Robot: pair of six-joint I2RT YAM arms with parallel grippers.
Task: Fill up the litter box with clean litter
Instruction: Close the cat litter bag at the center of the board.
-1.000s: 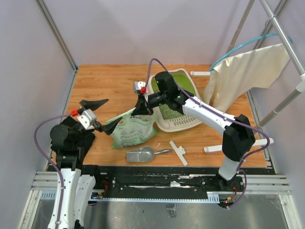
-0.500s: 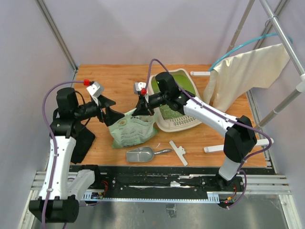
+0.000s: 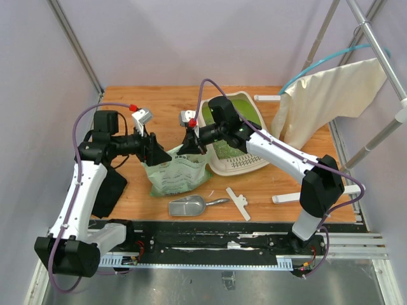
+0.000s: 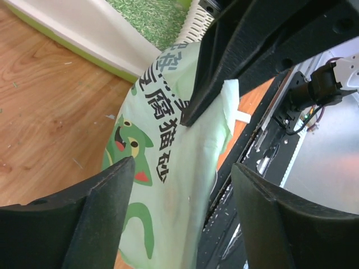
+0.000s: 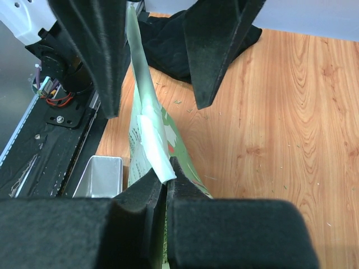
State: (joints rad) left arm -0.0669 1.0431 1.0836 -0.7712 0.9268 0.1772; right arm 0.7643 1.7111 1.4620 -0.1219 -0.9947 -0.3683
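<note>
Right wrist view: the right gripper's point(image 5: 166, 185) fingers are clamped on the bag's point(image 5: 147, 120) top edge. The left gripper point(image 4: 182, 168) has swung in from the near edge and straddles that top, fingers apart and narrowing, probably to pull it open. The litter box point(image 3: 236, 168) sits just beyond, its litter point(image 3: 224, 148) partly blocked. I cannot tell whether the bag's mouth is open.

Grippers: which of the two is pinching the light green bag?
The right gripper, shut on the light green bag's top edge; the left gripper stands open astride the bag, not gripping.
</note>
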